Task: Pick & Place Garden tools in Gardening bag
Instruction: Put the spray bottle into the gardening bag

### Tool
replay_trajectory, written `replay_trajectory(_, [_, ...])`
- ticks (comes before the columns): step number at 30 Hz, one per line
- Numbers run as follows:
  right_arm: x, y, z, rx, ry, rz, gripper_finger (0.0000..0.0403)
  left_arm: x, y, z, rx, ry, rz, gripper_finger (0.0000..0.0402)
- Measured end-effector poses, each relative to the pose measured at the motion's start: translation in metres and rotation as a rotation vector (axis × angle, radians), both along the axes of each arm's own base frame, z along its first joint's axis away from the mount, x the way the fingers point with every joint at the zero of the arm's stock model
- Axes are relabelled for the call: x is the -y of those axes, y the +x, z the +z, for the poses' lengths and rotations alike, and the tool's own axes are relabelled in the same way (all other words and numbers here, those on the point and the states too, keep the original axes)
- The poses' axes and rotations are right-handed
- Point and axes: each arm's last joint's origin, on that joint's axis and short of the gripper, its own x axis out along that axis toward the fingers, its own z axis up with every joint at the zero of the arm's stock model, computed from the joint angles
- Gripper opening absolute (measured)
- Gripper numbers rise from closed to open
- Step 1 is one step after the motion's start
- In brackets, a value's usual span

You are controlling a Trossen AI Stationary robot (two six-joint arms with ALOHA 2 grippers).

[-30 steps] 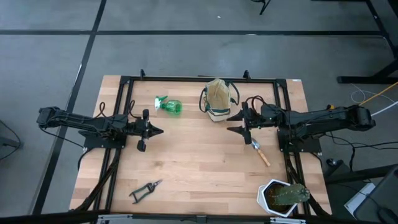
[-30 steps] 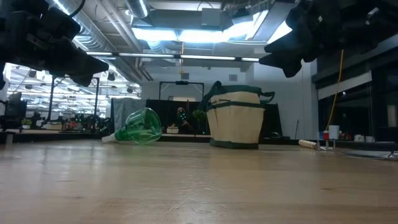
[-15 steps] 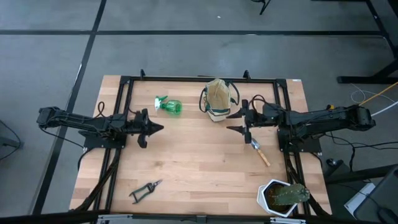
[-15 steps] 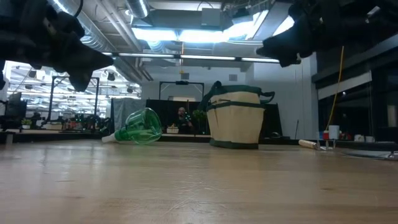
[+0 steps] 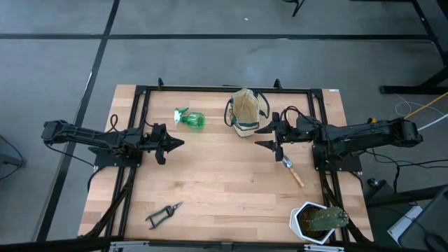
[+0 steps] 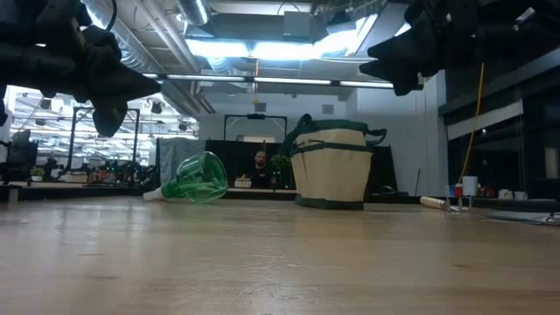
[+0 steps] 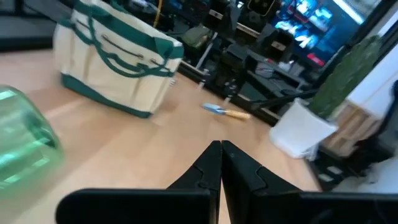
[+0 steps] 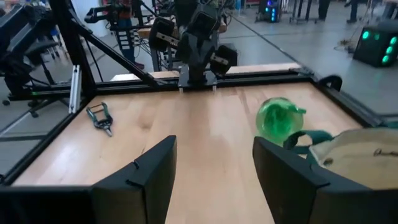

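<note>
The green spray bottle (image 5: pixel 190 119) lies on its side at the far left of the table; it also shows in the low view (image 6: pixel 197 179). The tan tote bag (image 5: pixel 245 112) stands upright to the right of it. The trowel (image 5: pixel 292 170) lies flat at the right, and the shears (image 5: pixel 164 212) lie near the front edge. My left gripper (image 5: pixel 180 145) is shut and empty, above the table between the bottle and the shears. My right gripper (image 5: pixel 259 136) is open and empty, above the table just in front of the bag.
A white pot with a green plant (image 5: pixel 318 220) stands at the near right corner. A black frame (image 5: pixel 210 89) runs along the table's far edge and sides. Bare wood (image 5: pixel 224 175) lies between the two grippers.
My left gripper has rolled about its own long axis while staying in nearly the same place. My right gripper has risen a little. No object has moved.
</note>
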Motion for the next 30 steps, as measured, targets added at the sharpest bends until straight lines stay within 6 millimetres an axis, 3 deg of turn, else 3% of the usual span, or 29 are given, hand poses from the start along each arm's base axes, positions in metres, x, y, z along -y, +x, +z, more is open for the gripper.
replay_trajectory(7, [0.000,0.000,-0.002,-0.017,0.040,-0.006,0.0215,-0.002,-0.001,-0.006,-0.102,0.188,0.051,0.0022])
replay_trajectory(21, [0.000,0.000,-0.001,-0.017,0.040,-0.009,0.0215,-0.009,-0.008,-0.018,-0.388,0.335,0.228,0.0193])
replay_trajectory(30, [0.004,0.000,-0.001,-0.016,0.015,-0.142,0.0215,-0.020,-0.006,0.001,-0.607,0.380,0.277,0.0260])
